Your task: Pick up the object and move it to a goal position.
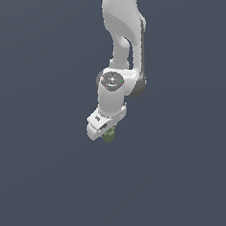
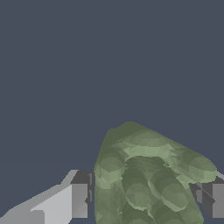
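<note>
The object (image 2: 144, 175) is a lumpy olive-green item with a bumpy surface. In the wrist view it fills the space between my two fingers (image 2: 78, 199), which press against its sides. In the exterior view the object (image 1: 109, 135) shows as a small green lump poking out under the white hand, near the middle of the picture. My gripper (image 1: 104, 134) is shut on it, tilted at the end of the white arm that hangs down from above. Most of the object is hidden behind the hand in the exterior view.
A plain dark grey-blue surface (image 1: 175, 194) fills the background in both views. No other objects, containers or edges show.
</note>
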`<state>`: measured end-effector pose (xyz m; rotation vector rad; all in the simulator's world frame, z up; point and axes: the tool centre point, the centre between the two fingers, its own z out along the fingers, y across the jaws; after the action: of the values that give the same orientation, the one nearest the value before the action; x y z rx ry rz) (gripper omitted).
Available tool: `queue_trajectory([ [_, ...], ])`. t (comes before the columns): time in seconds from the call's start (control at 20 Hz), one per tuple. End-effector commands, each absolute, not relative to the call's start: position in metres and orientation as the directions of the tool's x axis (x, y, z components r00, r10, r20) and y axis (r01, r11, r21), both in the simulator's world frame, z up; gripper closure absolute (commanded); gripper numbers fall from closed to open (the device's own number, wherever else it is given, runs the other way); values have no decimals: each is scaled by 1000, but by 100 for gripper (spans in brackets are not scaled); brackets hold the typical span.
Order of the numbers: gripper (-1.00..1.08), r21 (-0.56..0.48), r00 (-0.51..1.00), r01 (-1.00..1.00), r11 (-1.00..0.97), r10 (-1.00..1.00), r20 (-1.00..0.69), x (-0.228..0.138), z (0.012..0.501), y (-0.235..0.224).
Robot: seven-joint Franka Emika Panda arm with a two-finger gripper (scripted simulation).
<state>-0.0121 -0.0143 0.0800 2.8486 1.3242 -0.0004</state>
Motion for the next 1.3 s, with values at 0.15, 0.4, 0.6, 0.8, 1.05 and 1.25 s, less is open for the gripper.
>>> queue_trajectory([
  [0.15,108,1,644,765,-644,765,0,-13,99,-1],
  [0.4,108,1,644,765,-644,765,0,-16,133,22],
  [0.6,108,2,643,766,-643,766,-1,-18,169,47],
  [0.8,108,2,643,766,-643,766,-1,-21,211,76],
  [1.05,108,2,643,766,-643,766,-1,-24,263,111],
  [1.25,108,1,643,766,-643,766,-1,-25,304,140],
])
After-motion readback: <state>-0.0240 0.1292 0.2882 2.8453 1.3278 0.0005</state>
